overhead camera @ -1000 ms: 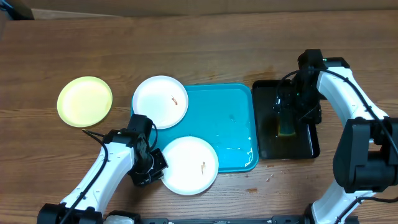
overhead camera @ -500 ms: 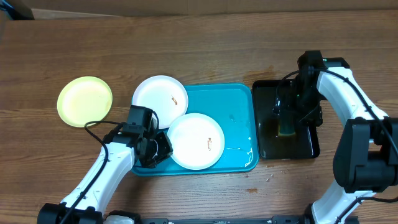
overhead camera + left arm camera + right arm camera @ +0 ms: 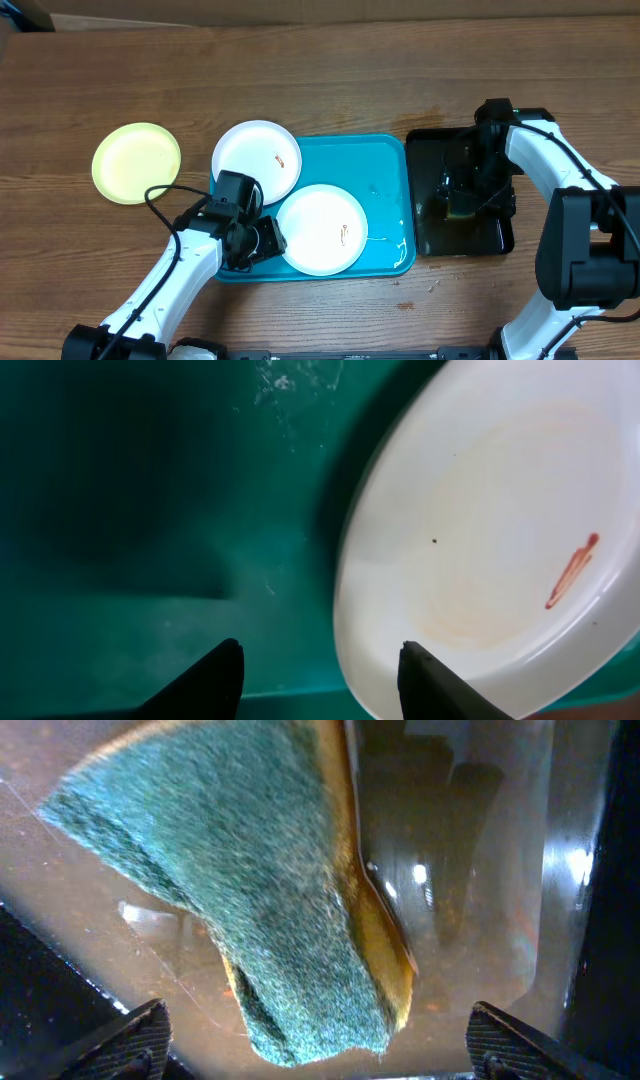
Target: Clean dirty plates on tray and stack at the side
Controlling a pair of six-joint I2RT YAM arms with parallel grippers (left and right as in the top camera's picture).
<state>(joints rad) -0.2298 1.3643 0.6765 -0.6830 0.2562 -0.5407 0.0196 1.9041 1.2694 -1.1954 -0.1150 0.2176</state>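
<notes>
Two smeared plates (image 3: 321, 229) on tray (image 3: 385, 160); left gripper (image 3: 265, 241) spread beside the front-edge one, right gripper (image 3: 320, 1045) spread over sponge (image 3: 230, 890) by right edge, so I'd close on it next.

Wood table (image 3: 330, 80): yel-grn plate (image 3: 136, 162), blue tray (image 3: 372, 165), blk tray (image 3: 425, 150).

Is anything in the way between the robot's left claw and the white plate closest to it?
No, nothing visible is in the way. The left gripper is open right at the rim of the white plate, with only bare, wet tray beside it.
</notes>
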